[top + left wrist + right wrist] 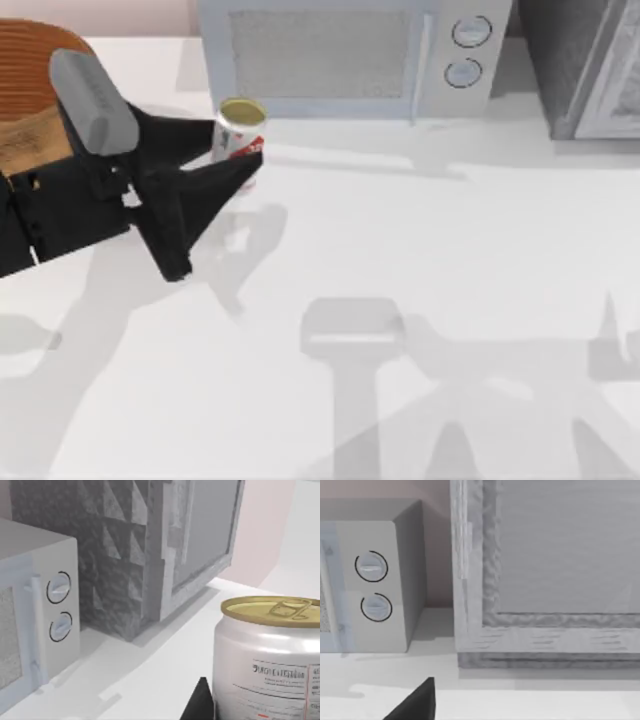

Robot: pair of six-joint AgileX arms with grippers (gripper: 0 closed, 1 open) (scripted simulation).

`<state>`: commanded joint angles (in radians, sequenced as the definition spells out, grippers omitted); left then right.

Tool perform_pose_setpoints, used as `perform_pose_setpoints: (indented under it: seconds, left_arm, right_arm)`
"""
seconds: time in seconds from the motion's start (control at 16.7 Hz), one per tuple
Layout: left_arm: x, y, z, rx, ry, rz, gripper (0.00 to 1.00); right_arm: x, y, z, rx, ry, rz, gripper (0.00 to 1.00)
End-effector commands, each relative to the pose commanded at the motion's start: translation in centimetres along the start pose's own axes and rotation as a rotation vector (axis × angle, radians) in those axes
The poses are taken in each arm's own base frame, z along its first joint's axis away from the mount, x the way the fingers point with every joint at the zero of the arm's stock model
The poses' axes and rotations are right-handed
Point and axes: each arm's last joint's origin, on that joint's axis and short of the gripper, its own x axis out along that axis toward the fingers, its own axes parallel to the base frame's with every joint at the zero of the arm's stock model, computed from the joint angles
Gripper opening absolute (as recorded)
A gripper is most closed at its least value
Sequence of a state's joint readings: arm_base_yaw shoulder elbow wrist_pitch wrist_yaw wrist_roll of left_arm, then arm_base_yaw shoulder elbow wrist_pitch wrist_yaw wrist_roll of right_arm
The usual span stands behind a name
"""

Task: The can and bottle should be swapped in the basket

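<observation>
1. The left gripper [232,160] is right at the can [238,130], with one black finger on each side of it, so it looks closed on the can.
2. The can is held up straight above the white table [420,260], just in front of the microwave [350,55].
3. The basket [35,60] sits to the left of the microwave, partly under the left arm.
4. A grey cabinet [585,60] stands to the right of the microwave.
</observation>
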<state>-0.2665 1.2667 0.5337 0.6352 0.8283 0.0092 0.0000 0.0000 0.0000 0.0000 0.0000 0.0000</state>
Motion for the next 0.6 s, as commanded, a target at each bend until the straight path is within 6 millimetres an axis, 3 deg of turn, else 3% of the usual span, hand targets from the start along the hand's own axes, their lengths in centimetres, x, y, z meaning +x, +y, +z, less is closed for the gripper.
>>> perform_pose_setpoints:
  seconds: [0.3, 0.6]
  left_arm:
    - [4.3, 2.4, -2.4, -0.028, 0.017, -0.183, 0.00]
    - [8.2, 4.6, -6.2, -0.041, 0.024, -0.335, 0.00]
  right_arm:
    - [0.0, 0.0, 0.0, 0.000, 0.000, 0.000, 1.00]
    - [0.0, 0.0, 0.0, 0.000, 0.000, 0.000, 1.00]
